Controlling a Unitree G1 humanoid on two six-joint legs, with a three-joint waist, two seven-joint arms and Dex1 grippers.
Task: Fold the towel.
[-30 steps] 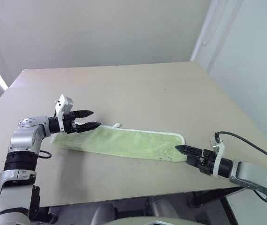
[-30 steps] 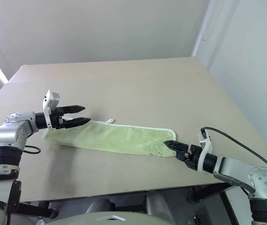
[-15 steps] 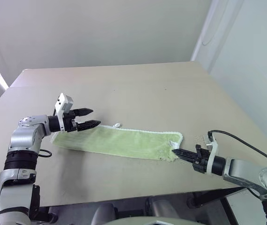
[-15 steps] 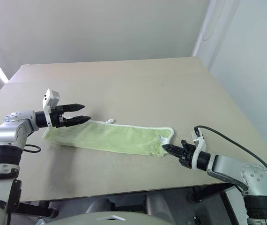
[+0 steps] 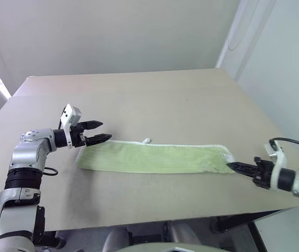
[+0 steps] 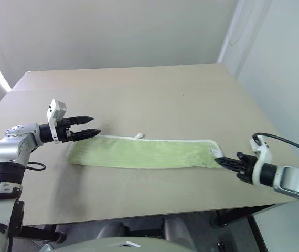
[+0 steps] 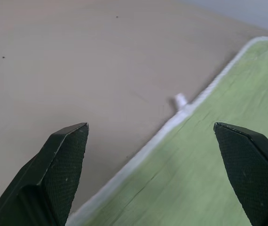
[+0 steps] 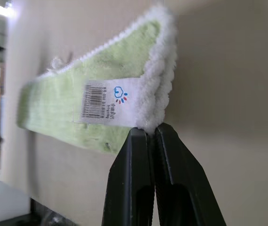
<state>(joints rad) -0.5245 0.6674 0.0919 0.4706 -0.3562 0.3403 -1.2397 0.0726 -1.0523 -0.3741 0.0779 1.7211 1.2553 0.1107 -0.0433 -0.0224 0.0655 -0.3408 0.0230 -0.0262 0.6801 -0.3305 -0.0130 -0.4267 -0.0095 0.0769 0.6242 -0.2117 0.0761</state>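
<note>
The towel (image 5: 155, 159) lies stretched out as a long lime-green strip with white trim across the near part of the table (image 5: 155, 100). Its small white loop (image 5: 146, 140) sticks out from the far edge. My right gripper (image 5: 230, 166) is shut on the towel's right end. In the right wrist view its fingertips (image 8: 147, 134) pinch the white trim just beside a white printed label (image 8: 103, 101). My left gripper (image 5: 106, 131) hangs open just above the far corner of the towel's left end and holds nothing. The left wrist view has the loop (image 7: 180, 100) between its fingers.
The table's right edge (image 5: 275, 136) runs close by my right gripper, and the front edge (image 5: 139, 220) lies a short way in front of the towel. A black cable (image 5: 49, 171) rests on the table beside my left arm. Bare tabletop stretches behind the towel to the wall.
My right gripper shut on the towel's right end and drew it to the right. The whole towel slid that way and straightened. My left gripper stayed in place, open.
</note>
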